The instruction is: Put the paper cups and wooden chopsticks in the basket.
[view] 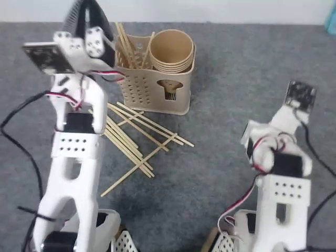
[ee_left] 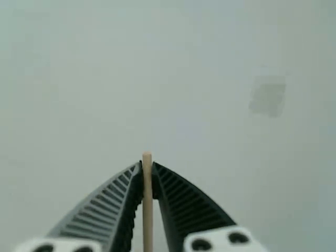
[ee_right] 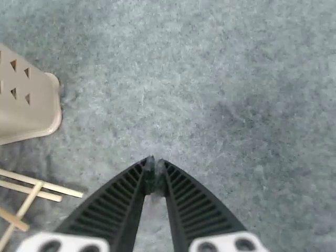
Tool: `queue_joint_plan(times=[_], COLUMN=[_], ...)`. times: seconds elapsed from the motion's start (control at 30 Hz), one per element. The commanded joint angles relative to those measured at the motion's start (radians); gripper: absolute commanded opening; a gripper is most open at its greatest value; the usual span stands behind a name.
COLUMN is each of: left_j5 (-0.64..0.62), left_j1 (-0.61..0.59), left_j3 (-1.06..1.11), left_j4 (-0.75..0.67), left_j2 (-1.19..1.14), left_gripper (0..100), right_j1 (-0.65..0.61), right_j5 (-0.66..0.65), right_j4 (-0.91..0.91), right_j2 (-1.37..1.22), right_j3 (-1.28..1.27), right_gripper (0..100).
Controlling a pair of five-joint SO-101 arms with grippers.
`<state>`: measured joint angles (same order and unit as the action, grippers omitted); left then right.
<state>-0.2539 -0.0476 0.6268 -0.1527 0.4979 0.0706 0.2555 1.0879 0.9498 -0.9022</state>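
Note:
My left gripper (ee_left: 147, 166) is shut on a single wooden chopstick (ee_left: 147, 210) that sticks up between its fingers, against a blank pale wall. From above, the left gripper (view: 86, 16) is raised high, just left of the beige basket (view: 157, 97). A stack of paper cups (view: 171, 50) and several chopsticks (view: 128, 47) stand in the basket. Several more chopsticks (view: 134, 139) lie scattered on the grey carpet in front of it. My right gripper (ee_right: 153, 164) is shut with nothing in it, low over bare carpet, with a basket corner (ee_right: 29, 105) and chopsticks (ee_right: 39, 189) off to one side.
Grey carpet (view: 231, 79) covers the table, with open room to the right of the basket and between the arms. The right arm (view: 278, 168) is folded back near the front right. Cables (view: 21, 142) trail beside the left arm's base.

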Motion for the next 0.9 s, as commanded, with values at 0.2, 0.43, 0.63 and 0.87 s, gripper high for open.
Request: queue_joint_plan(times=[0.2,0.43,0.63,0.87], left_j5=[0.089,0.123,0.123,0.121], left_j1=[0.054,0.012,-0.084,-0.245], left_j3=[0.139,0.111,0.024,-0.156], left_j4=[-0.025,-0.018,0.012,0.508], left_j2=[-0.002,0.005,0.005,0.127], left_gripper=[2,16,18,18], right_j1=[-0.114,-0.173,-0.174,-0.174], right_j5=[-0.005,-0.012,-0.012,-0.014], right_j4=[-0.206,-0.438,-0.472,-0.475], right_j2=[0.127,0.136,0.127,0.127], right_j3=[-0.281,-0.48,-0.505,-0.511], right_gripper=[0.7,0.7,0.7,0.7])
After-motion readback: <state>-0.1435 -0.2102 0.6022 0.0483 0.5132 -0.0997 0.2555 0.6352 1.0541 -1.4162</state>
